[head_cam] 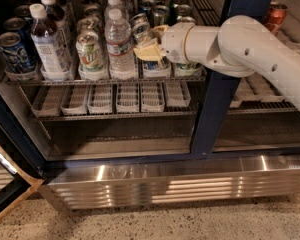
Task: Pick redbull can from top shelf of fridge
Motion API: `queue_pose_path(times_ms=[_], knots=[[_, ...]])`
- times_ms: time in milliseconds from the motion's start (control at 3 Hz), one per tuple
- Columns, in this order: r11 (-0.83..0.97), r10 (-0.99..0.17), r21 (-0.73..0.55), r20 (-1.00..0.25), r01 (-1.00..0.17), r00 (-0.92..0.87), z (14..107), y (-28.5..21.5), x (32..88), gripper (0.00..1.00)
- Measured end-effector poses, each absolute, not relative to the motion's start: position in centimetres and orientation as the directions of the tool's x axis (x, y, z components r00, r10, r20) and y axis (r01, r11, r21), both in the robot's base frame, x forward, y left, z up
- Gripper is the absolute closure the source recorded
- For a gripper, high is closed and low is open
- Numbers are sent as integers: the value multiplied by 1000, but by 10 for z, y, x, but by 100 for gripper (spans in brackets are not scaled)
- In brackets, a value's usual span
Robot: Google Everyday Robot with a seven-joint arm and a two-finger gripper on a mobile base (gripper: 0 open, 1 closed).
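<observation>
Remote station notes, one camera looking down into the open fridge (216, 109).

- Arm (250, 49) comes in from the right, crosses in front of the dark blue door post and reaches over the top shelf (65, 81).
- Gripper (149, 45) sits in the middle lanes of that shelf, right against the redbull can (141, 31). From here I cannot tell how far it is open, or whether it has hold of the can.
- The can is on the top shelf, just right of the clear water bottle (121, 44) and left of the wrist. Its long axis is close to upright and tipped a little, with the silver pull-tab end uppermost and leaning left in my view. The lower body is hidden behind the yellowish gripper part.
- Left lanes hold a green-patterned can (90, 50), a white-capped labelled bottle (46, 43) and a wider dark-blue can (11, 51).
- The rack below carries short white ribbed trays (127, 96).
- A red can (276, 14) stands well apart, in the right-hand section.
- The ribbed stainless base panel (165, 181) runs along the bottom.
</observation>
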State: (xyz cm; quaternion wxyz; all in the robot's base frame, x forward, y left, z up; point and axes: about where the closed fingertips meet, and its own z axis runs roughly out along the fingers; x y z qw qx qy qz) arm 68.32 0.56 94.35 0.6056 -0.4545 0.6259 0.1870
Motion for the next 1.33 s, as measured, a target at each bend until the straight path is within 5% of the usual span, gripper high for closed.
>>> queue_pose_path(times_ms=[1333], knots=[[529, -339, -337, -925, -779, 169, 949, -1, 680, 100]])
